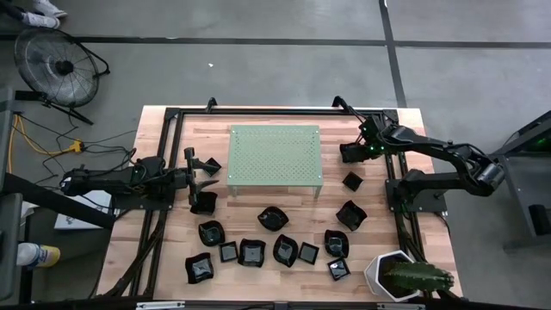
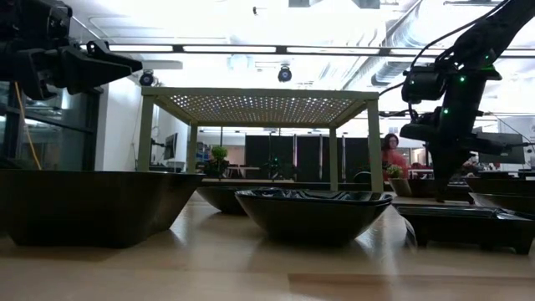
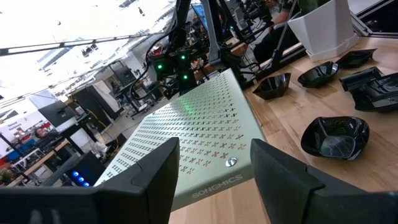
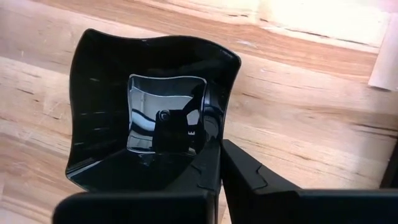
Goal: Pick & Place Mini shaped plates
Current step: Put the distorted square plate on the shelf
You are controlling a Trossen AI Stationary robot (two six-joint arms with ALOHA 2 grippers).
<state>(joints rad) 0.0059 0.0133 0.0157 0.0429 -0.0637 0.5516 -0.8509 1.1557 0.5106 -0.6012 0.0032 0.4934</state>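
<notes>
Mini shaped plates (image 1: pixel 274 219) scattered on counter (image 1: pixel 258 120) in front of perforated green stand (image 1: pixel 274 153). Right pincer (image 4: pixel 214 158) clamped on wavy-edged plate (image 4: pixel 149 112) rim beside stand, probably for transfer. Left pincer (image 3: pixel 214 171) apart, empty, facing stand.

"SONGMICS" embossed on the left edge of the pale green perforated shelf (image 3: pixel 205 149).

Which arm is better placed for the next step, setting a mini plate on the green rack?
Right. The right end effector looks shut on the rim of a wavy-edged black plate, held just off the right edge of the green perforated rack. The left end effector is open and empty, facing the rack.
</notes>
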